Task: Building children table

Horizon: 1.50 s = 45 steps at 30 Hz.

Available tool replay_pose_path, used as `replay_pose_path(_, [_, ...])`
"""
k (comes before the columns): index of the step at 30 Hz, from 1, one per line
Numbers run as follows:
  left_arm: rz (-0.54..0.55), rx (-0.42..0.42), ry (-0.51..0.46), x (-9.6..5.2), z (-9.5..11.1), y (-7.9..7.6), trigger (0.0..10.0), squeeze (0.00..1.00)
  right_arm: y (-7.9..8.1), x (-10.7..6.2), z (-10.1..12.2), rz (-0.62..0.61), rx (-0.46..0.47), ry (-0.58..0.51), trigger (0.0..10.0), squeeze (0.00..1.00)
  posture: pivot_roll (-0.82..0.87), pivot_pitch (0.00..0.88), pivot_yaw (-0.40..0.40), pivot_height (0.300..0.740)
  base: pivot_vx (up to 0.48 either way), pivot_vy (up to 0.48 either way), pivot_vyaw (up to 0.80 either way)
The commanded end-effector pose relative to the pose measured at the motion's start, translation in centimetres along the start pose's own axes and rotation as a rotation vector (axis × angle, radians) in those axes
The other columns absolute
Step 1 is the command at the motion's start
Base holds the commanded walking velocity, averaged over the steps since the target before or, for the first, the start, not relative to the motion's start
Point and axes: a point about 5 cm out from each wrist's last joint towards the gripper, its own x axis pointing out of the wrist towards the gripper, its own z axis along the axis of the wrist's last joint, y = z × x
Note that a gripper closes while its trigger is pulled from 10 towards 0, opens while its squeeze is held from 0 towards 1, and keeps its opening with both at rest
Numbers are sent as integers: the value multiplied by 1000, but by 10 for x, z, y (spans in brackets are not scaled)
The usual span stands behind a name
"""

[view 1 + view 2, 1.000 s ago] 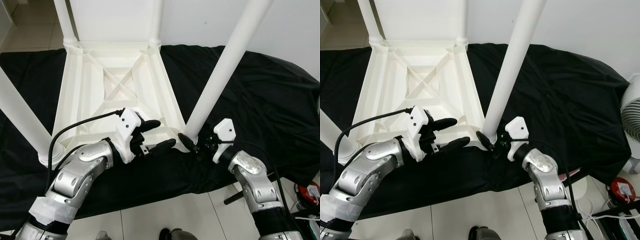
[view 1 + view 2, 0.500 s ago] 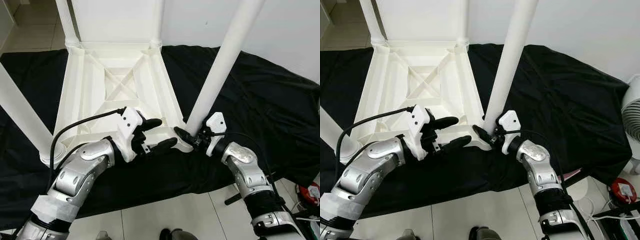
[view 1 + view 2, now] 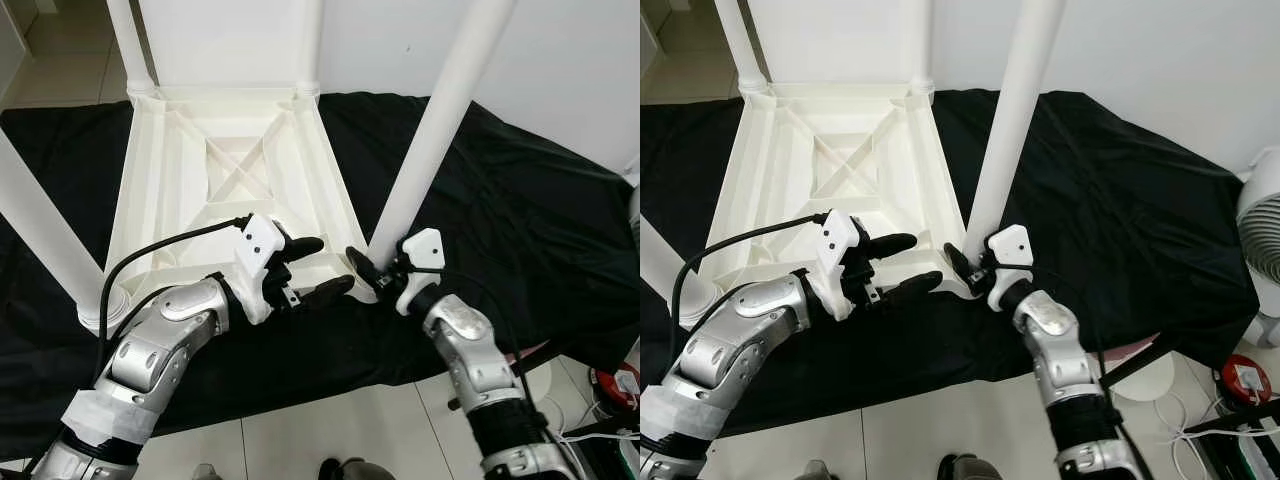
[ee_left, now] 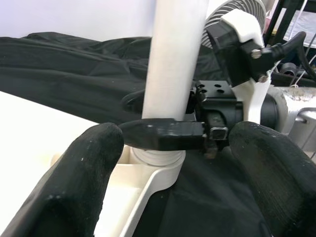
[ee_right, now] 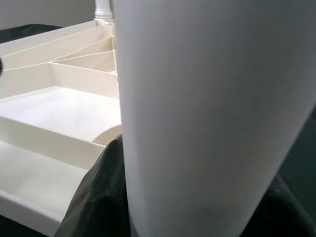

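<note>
Two black fingers of my right gripper [image 3: 368, 270] clasp the smooth round white leg [image 3: 432, 132]; my left gripper [image 3: 318, 268] gapes, holding nothing, beside the ribbed tabletop [image 3: 215, 175] rim.

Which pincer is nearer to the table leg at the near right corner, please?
Right. The right pincer grips the base of the table leg, one finger on each side; the left pincer sits open beside it over the upturned tabletop's near edge.

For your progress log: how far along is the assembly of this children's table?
Done: the upside-down white table top has legs standing at all four corners. In hand: the right hand grips the base of the near right leg at its socket, while the left hand hovers open by the table's near edge. Left: whether that leg is fully tight cannot be seen; the table needs flipping upright.
</note>
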Motion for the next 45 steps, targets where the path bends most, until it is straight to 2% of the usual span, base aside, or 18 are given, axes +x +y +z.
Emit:
replay_pose_path(1, [-79,12,3,2,0,-4,10000,0,0,-6,-16,-81,1,99,0,0,33,105,-49,740,0,0,0])
replay_pose_path(3, [-82,11,1,3,0,-4,10000,0,4,-5,-15,-134,14,96,0,0,29,104,-48,740,0,0,0])
replay_pose_path(4, [-84,11,0,4,-1,-4,10000,0,10,-2,-13,-200,23,88,0,0,25,104,-47,740,0,0,0])
replay_pose_path(8, [-87,11,-2,6,0,-4,10000,0,18,2,-8,-287,36,66,0,0,30,104,-48,740,0,0,0])
replay_pose_path(13, [-85,11,-6,6,0,-4,10000,0,32,5,2,-285,55,7,0,0,32,105,-49,740,0,0,0])
replay_pose_path(14, [-81,10,-6,6,0,-4,10000,0,35,5,6,-266,63,-15,10000,0,32,104,-49,740,0,0,0])
replay_pose_path(15, [-81,10,-6,6,0,-4,10000,0,35,5,6,-266,63,-15,10000,0,32,104,-49,740,0,0,0])
replay_pose_path(16, [-75,10,-9,6,0,-4,10000,0,35,4,8,-255,58,-30,10000,1000,33,100,-51,740,0,0,0])
replay_pose_path(20, [-68,10,-9,6,0,-4,10000,0,32,2,10,-251,64,-48,10000,1000,35,98,-54,740,0,0,0])
replay_pose_path(23, [-13,14,-15,6,0,0,10000,0,13,-12,15,-307,24,-74,10000,1000,36,96,-60,740,0,0,0])
replay_pose_path(25, [-5,15,-17,6,0,1,10000,0,11,-13,16,-312,16,-76,10000,1000,36,96,-60,740,0,0,0])
replay_pose_path(26, [23,7,-26,6,1,3,10000,0,11,-19,16,-306,22,-89,10000,0,38,96,-59,740,0,0,0])
replay_pose_path(34, [139,-17,-39,4,0,11,10000,0,10,-35,17,-312,33,-118,10000,0,35,98,-57,740,0,0,0])
replay_pose_path(35, [203,-27,-34,3,-2,17,10000,0,10,-39,18,-328,31,-121,10000,0,33,101,-55,740,0,0,0])
replay_pose_path(36, [203,-27,-34,3,-2,17,10000,0,10,-39,18,-328,31,-121,10000,0,33,101,-55,740,0,0,0])
replay_pose_path(37, [258,-40,-31,1,-5,21,10000,0,10,-42,18,-341,35,-127,10000,0,31,102,-54,740,0,0,0])
replay_pose_path(40, [343,-45,4,-3,-11,29,10000,0,10,-45,19,-352,41,-132,10000,0,32,106,-52,740,0,0,0])
replay_pose_path(45, [411,-34,54,-10,-19,36,10000,0,12,-47,20,-341,51,-132,10000,0,32,112,-48,740,0,0,0])
